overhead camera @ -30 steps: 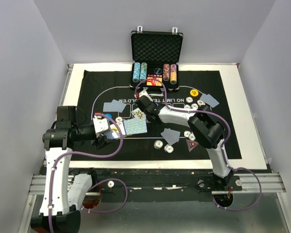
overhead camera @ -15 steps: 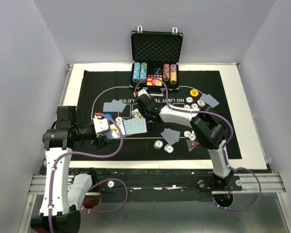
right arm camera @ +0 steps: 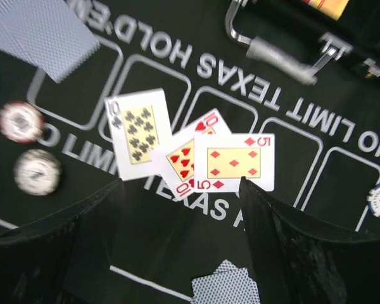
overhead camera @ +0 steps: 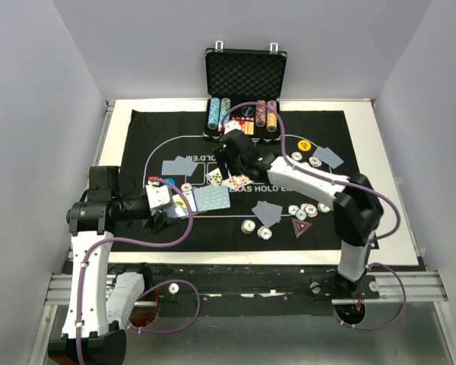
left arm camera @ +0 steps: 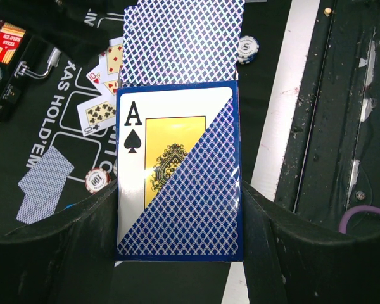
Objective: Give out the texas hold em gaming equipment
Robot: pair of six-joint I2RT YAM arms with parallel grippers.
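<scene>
Centrally, three face-up cards [right arm camera: 180, 158] overlap, a red five topmost.

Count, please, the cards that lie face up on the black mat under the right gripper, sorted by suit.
Clubs card: 1
Hearts card: 1
Diamonds card: 1
Total: 3
</scene>
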